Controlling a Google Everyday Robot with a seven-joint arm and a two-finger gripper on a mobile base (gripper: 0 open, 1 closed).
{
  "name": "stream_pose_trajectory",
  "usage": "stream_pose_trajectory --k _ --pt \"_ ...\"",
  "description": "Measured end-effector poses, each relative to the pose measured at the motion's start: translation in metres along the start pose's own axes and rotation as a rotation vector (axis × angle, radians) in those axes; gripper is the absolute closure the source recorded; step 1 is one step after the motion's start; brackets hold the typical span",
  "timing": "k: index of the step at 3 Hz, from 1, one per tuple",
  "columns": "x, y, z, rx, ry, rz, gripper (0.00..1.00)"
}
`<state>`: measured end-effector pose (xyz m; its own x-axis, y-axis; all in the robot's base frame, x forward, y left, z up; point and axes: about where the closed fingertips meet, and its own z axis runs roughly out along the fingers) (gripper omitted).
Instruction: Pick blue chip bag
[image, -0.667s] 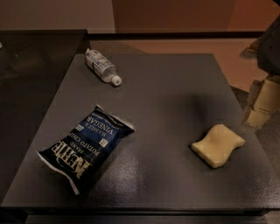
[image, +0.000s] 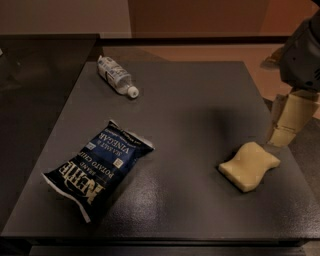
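Note:
The blue chip bag (image: 97, 169) lies flat on the dark table (image: 190, 100) at the front left, its white lettering facing up. My gripper (image: 289, 120) hangs at the right edge of the view, over the table's right side. It is just above and to the right of the yellow sponge, and far from the bag. It holds nothing that I can see.
A yellow wavy-edged sponge (image: 249, 166) lies at the right front of the table. A small clear plastic bottle (image: 116, 76) lies on its side at the back left. A darker counter (image: 30, 85) adjoins the table on the left.
My gripper has shifted slightly to the left. The bag, sponge and bottle have not moved.

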<state>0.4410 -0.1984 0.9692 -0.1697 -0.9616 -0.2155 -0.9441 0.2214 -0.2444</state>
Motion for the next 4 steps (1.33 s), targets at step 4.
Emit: stream_pose_trajectory --k 4 --pt "-0.156 0.037 0.089 -0.120 -0.167 -0.462 0.00"
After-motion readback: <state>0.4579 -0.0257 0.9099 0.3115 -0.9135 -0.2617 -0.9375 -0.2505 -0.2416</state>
